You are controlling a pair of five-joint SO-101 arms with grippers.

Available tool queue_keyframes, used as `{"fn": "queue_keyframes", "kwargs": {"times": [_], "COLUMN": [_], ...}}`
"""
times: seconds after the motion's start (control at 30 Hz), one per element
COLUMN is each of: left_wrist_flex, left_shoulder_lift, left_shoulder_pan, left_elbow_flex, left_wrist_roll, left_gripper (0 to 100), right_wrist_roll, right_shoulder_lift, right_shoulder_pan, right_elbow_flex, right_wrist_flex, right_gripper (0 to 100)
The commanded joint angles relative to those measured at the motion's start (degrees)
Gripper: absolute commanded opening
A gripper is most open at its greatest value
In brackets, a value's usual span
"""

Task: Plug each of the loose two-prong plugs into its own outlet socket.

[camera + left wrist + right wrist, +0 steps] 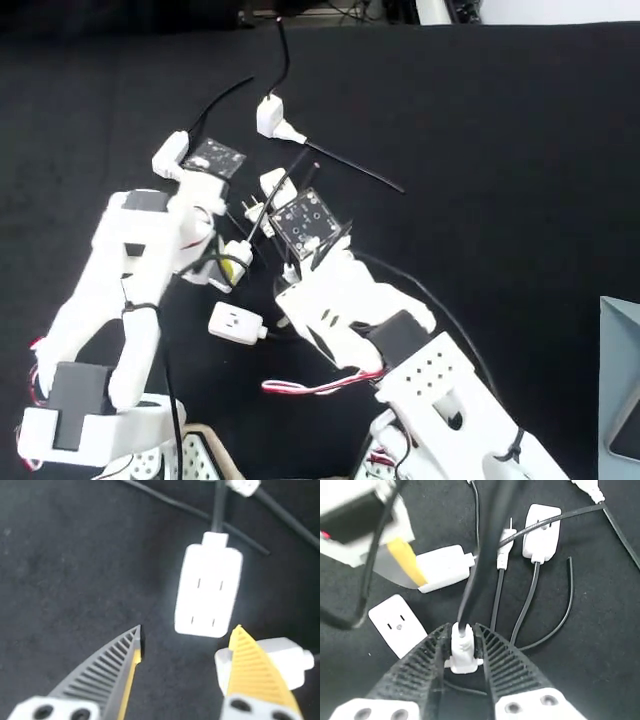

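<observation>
My right gripper (462, 632) is shut on a white plug (462, 652), whose black cord runs up out of the jaws; from above, this gripper (291, 270) sits mid-table. A white outlet socket (397, 625) lies close beside it, also seen as the outlet socket (237, 323). My left gripper (187, 637) is open just short of a white outlet block (210, 592) with two pairs of slots, the same block (445, 567) beside its yellow finger (405, 562). A loose two-prong plug (505, 547) lies past the held one.
Another white corded piece (541, 537) lies beside the loose plug. A white plug (275, 120) and a white piece (170, 152) lie farther back. Black cords (350, 165) cross the black tabletop. A grey bin (622, 380) stands at the right edge.
</observation>
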Motion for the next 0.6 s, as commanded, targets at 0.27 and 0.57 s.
{"fn": "queue_keyframes", "kwargs": {"times": [0.27, 0.57], "left_wrist_flex": [-11.69, -5.36], "left_shoulder_lift": [-0.44, -0.44], "left_shoulder_pan": [-0.75, -3.74], "left_elbow_flex": [7.52, 1.98], "left_wrist_roll": [0.88, -2.37], "left_gripper": [28, 28], "right_wrist_roll": [0.0, 0.0], "right_shoulder_lift": [0.04, 0.13], "right_shoulder_pan": [0.26, 0.26], "right_elbow_flex": [0.22, 0.31], "right_wrist_flex": [-1.23, -2.29], "right_gripper": [1.3, 1.3]}}
